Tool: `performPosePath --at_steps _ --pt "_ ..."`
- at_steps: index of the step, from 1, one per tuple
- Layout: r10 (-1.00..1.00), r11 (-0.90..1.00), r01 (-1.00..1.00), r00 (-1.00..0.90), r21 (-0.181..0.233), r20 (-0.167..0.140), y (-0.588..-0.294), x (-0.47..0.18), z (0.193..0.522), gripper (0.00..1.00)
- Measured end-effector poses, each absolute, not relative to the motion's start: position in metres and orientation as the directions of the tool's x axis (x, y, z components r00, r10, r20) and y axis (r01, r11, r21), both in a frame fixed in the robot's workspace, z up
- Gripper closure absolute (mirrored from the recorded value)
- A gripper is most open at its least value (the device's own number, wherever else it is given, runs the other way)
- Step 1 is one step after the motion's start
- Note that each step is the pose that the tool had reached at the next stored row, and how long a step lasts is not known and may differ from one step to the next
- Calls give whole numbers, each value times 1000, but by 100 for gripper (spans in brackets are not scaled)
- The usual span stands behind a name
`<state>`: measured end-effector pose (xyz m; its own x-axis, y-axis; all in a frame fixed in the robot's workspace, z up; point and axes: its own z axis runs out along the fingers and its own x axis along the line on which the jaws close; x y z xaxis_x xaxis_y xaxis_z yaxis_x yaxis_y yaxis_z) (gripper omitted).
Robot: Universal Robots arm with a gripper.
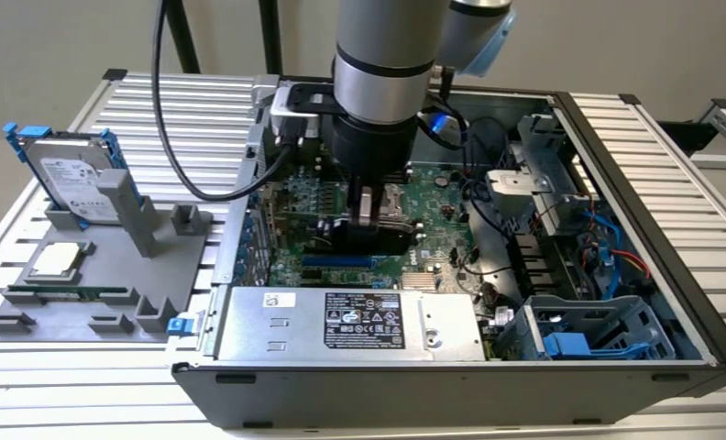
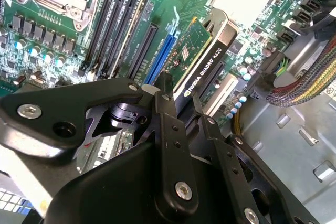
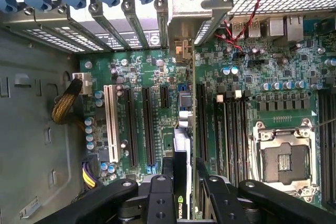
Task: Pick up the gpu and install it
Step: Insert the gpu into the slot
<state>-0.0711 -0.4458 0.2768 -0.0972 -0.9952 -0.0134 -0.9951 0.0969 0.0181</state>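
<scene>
The gpu (image 1: 360,234) is sitting in the tool (image 1: 366,218), low inside the open computer case (image 1: 656,165), over the middle of the motherboard (image 1: 443,197). Exterior view: arm is reaching straight down into the case; on the desk (image 1: 155,101), at the exterior view's left, a grey fixture (image 1: 106,275) is carrying the hard drive (image 1: 76,179), a cpu (image 1: 55,261) and a memory stick (image 1: 70,293).

Second wrist view: tool (image 2: 176,98) is clamping the gpu (image 2: 202,56) edgewise, fingers (image 2: 170,129) closed on both faces; card is hanging tilted in this picture, above the blue slot (image 2: 160,56) and black slots.

First wrist view: the gpu (image 3: 181,171) edge is showing between the fingers (image 3: 160,198), running parallel with the expansion slots (image 3: 147,124) and pointing toward the rear bracket openings (image 3: 131,19). Cannot tell whether it is touching a slot.

Step judged: carry done, insertion under way. Next move calls for lining the card edge with one slot, bracket end toward the rear wall, then a straight even press; a skewed card could jam.
</scene>
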Motion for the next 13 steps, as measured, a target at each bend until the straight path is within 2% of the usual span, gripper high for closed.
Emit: performPosePath --at_steps 13 --pt "-995 97 -995 -97 18 -14 -446 -79 273 100"
